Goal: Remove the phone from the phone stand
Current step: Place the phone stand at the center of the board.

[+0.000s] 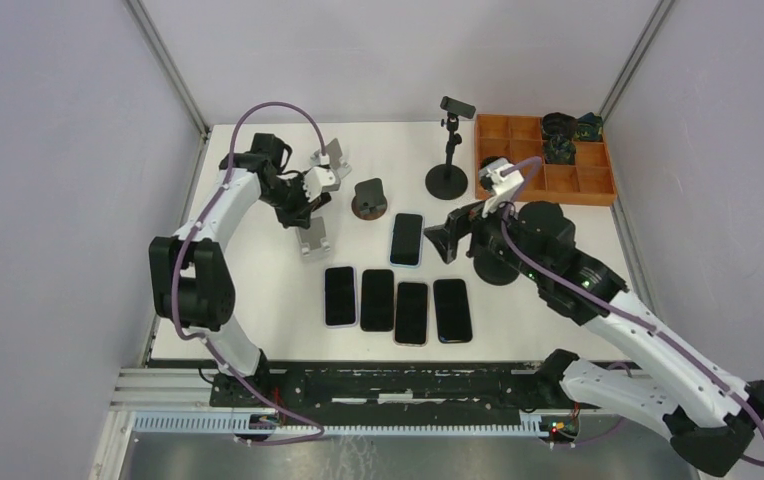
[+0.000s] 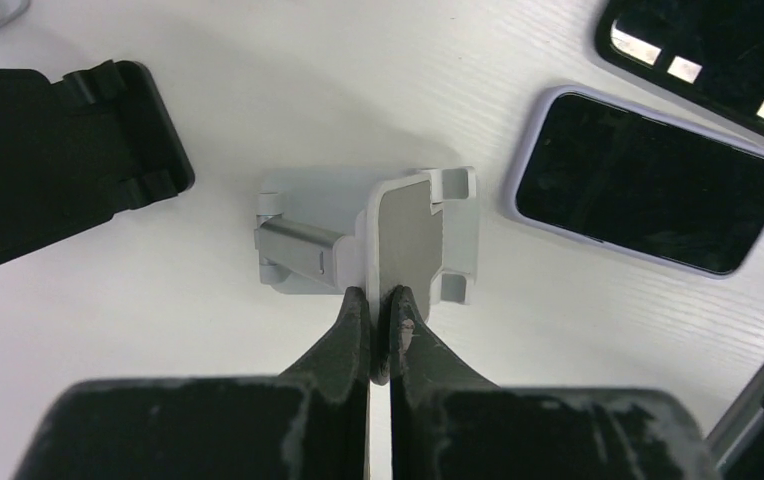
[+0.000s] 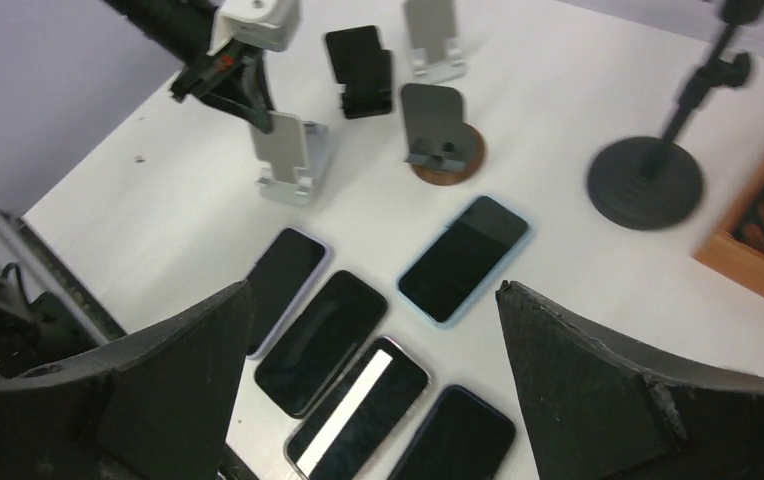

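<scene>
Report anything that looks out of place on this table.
The light-blue-cased phone lies alone, slightly askew, beyond the row of four dark phones. Nothing looks spilled or damaged.

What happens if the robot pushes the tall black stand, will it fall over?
Pushed low, the tall black stand would probably slide, not tip: its round base is wide and flat. Pushed near the clamp on top, it seems likelier to topple, since it is thin and tall. It looks stiff.

4-phone row (image 1: 411, 312) fills front; open table (image 1: 258, 270) left of grey stand (image 1: 313, 240).
</scene>
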You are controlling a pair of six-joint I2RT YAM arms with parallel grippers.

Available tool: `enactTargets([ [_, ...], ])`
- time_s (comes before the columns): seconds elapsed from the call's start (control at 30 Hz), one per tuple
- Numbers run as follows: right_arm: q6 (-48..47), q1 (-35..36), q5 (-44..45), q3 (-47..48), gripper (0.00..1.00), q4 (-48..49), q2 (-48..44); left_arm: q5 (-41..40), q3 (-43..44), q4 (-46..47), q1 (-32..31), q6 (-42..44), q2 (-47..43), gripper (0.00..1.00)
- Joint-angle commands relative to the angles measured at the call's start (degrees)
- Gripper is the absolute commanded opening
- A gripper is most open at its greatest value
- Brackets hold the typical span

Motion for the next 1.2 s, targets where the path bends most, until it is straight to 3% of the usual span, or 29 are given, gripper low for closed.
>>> enactTargets([
  [0.0,2.49,-1.00,13.55,3.63,0.98,-15.64,-5.77,-0.51,3.02,4.22,1.17,0.20,1.50,0.02],
  [0.4,10.49,-1.08,34.38,2.62,0.98,-33.64,-19.74,2.23,4.08,8.94,4.15,-3.15,5.94,0.04],
  [0.43,11.19,-1.07,35.04,2.01,0.98,-34.17,-20.91,2.04,3.96,9.14,4.19,-3.51,5.97,0.10],
  [0.5,11.84,-1.06,36.06,-0.24,0.98,-33.95,-22.74,1.41,3.74,9.80,4.15,-4.50,5.84,0.32],
  [0.63,10.87,-1.11,36.85,-6.02,0.98,-30.61,-23.65,2.57,4.44,9.86,4.71,-5.70,3.77,0.59],
  [0.73,7.77,-1.06,37.94,-10.49,0.98,-25.32,-23.55,4.21,6.46,7.24,4.77,-5.79,1.22,0.70],
  [0.83,5.53,-1.06,40.22,-14.34,0.98,-21.58,-23.05,5.92,8.50,3.21,4.89,-5.16,-1.79,0.99],
  [1.0,2.82,-1.55,40.60,-17.96,0.98,-14.39,-20.55,6.58,11.45,-1.70,5.16,-4.58,-6.79,1.00],
  [1.17,0.35,-4.85,35.50,-18.48,0.98,-9.02,-17.69,7.37,12.63,-2.08,5.16,-8.84,-11.84,1.00],
])
